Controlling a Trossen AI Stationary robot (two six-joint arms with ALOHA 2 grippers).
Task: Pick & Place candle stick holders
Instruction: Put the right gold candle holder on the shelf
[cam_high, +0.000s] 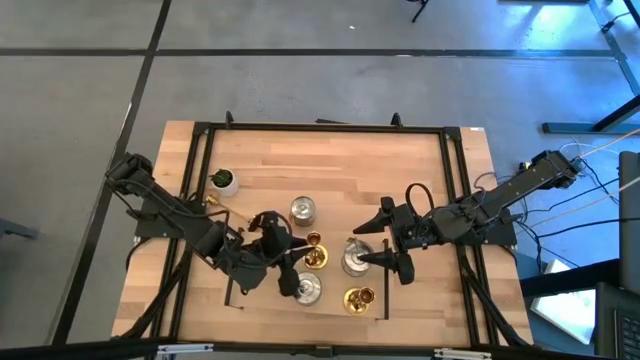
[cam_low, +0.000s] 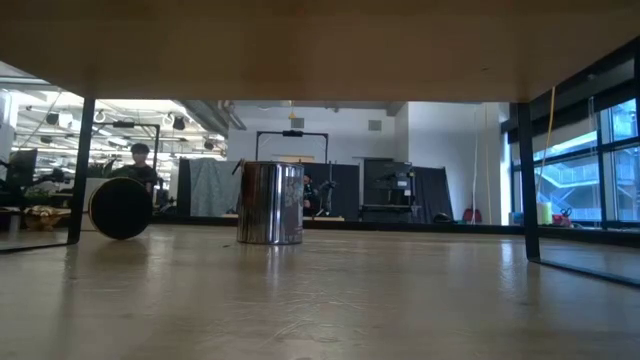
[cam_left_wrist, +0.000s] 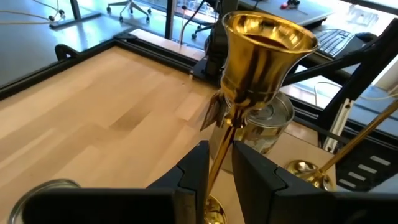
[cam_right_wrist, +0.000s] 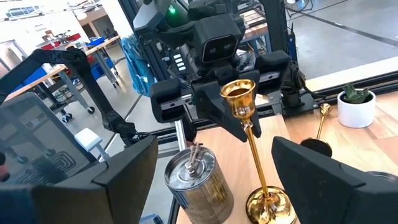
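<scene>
Left gripper (cam_left_wrist: 217, 177) part open around slim stem of gold brass candle stick holder (cam_left_wrist: 264, 59), base half hidden behind fingers (cam_left_wrist: 189, 177); right gripper (cam_high: 383, 240) spread wide nearby.

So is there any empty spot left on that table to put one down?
Yes: the bare wood along the table's far edge, beyond the small potted plant and the silver tin. The near middle is crowded, where the left gripper has its fingers around a gold holder and the right gripper hovers open above another silver tin.
</scene>
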